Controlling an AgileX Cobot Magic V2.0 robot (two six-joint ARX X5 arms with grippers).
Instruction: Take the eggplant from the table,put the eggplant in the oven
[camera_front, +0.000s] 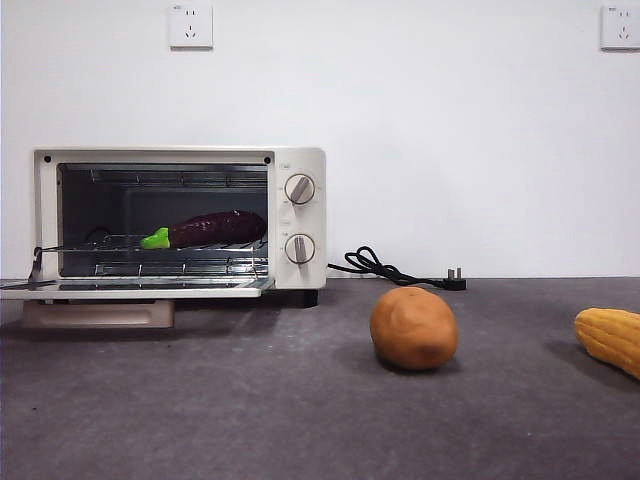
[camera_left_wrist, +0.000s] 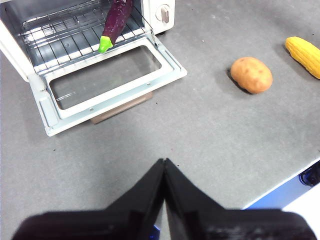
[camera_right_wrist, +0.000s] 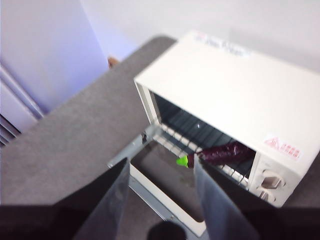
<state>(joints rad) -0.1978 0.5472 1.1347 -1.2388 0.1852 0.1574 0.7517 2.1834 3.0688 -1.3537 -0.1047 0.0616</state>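
The dark purple eggplant with its green stem cap lies on the wire rack inside the cream-white oven, whose door hangs open and flat. The left wrist view shows the eggplant on the rack, stem toward the door. My left gripper is shut and empty, held above the table well in front of the oven. My right gripper is open and empty, high above the oven's open door, with the eggplant visible beyond its fingers. Neither gripper shows in the front view.
A round brown potato sits on the table right of the oven, and a yellow corn cob lies at the far right. The oven's black cord and plug trail along the wall. The table's edge runs close to my left gripper.
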